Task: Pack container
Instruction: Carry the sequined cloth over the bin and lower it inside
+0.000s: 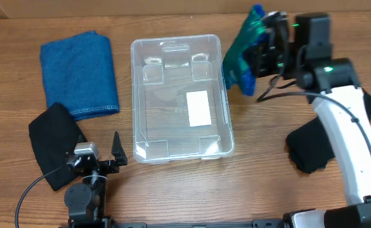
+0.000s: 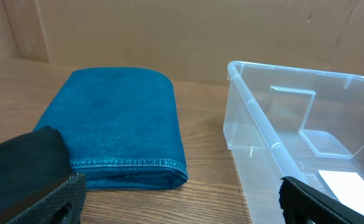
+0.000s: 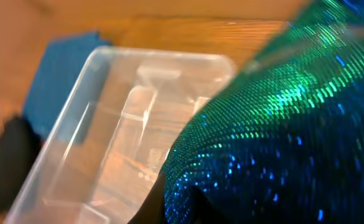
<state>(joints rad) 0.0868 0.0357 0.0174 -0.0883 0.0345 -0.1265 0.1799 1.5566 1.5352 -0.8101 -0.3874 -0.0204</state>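
The clear plastic container (image 1: 179, 95) stands mid-table with a white label (image 1: 199, 107) on its bottom and nothing else in it; it also shows in the left wrist view (image 2: 294, 143) and the right wrist view (image 3: 113, 124). My right gripper (image 1: 261, 47) is shut on a shiny blue-green sequined cloth (image 1: 241, 54), held in the air just right of the container's far right corner; the cloth covers the right part of the right wrist view (image 3: 281, 137), and the fingertips show at the bottom edge. My left gripper (image 1: 103, 158) is open and empty, near the table's front edge left of the container.
A folded blue towel (image 1: 80, 73) lies left of the container, also in the left wrist view (image 2: 119, 124). A black cloth (image 1: 55, 142) lies in front of it by my left gripper. Another black cloth (image 1: 309, 149) lies at the right under the right arm.
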